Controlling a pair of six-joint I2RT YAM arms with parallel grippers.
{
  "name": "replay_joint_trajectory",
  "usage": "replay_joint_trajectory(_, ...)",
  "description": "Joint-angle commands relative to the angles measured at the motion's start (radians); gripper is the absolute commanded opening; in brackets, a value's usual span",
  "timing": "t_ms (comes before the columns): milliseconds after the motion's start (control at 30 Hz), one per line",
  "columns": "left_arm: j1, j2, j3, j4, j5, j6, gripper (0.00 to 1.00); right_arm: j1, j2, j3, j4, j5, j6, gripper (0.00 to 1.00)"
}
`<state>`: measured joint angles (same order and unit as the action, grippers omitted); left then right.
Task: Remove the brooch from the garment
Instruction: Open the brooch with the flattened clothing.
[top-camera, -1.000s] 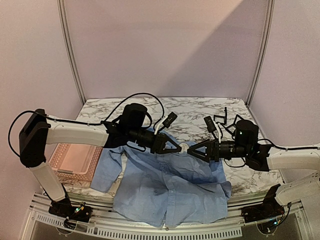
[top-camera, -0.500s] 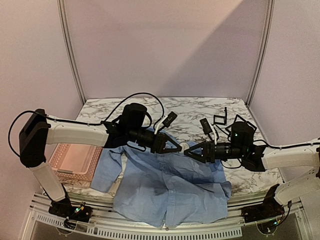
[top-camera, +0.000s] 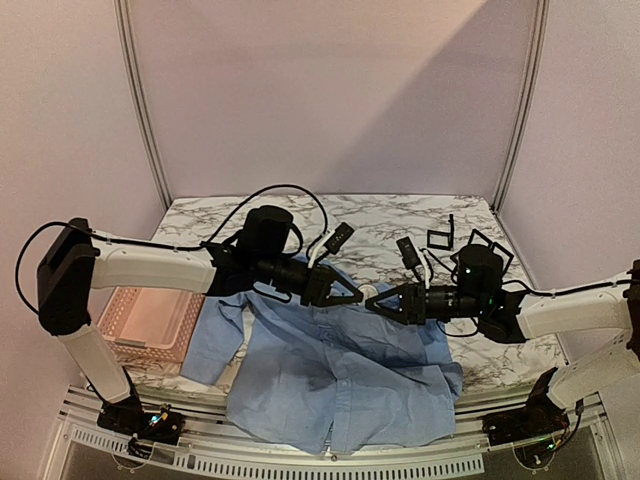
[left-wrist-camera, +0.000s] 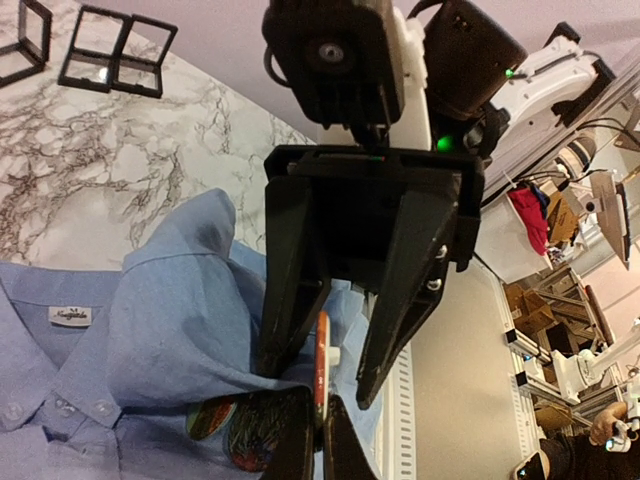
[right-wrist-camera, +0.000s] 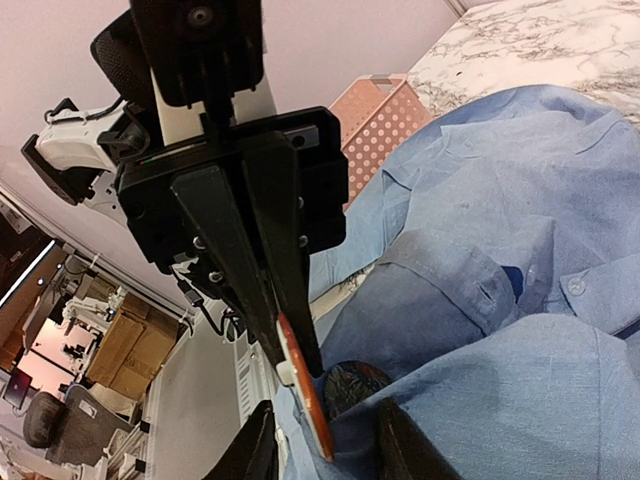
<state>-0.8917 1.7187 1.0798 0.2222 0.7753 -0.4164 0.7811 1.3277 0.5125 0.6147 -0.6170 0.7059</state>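
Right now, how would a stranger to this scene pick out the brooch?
Find the light blue shirt at the table's near edge, then its far collar end, where both grippers meet. The brooch is the small flat disc pinched by the shut left gripper, inside the right gripper's open jaws; its thin orange rim sets it apart from the blue cloth.

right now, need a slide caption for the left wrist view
The left gripper pinches the brooch on the blue shirt; right gripper straddles it, jaws open.

The left fingers (top-camera: 345, 295) and right fingers (top-camera: 388, 300) meet tip to tip over the shirt (top-camera: 340, 390), closing the middle. The table (top-camera: 380, 215) lies open behind; a basket (top-camera: 150, 291) blocks the left, frames (top-camera: 440, 238) the back right.
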Motion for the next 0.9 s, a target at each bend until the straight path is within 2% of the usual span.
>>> replay_joint_trajectory(0, -0.006, -0.040, -0.009, 0.029, 0.013, 0.000, 0.00, 0.007, 0.020, 0.015, 0.033, -0.012, 0.023, 0.31)
replay_joint_trajectory(867, -0.011, -0.050, -0.008, 0.015, 0.013, 0.021, 0.00, -0.012, 0.115, -0.032, 0.237, -0.038, 0.185, 0.12)
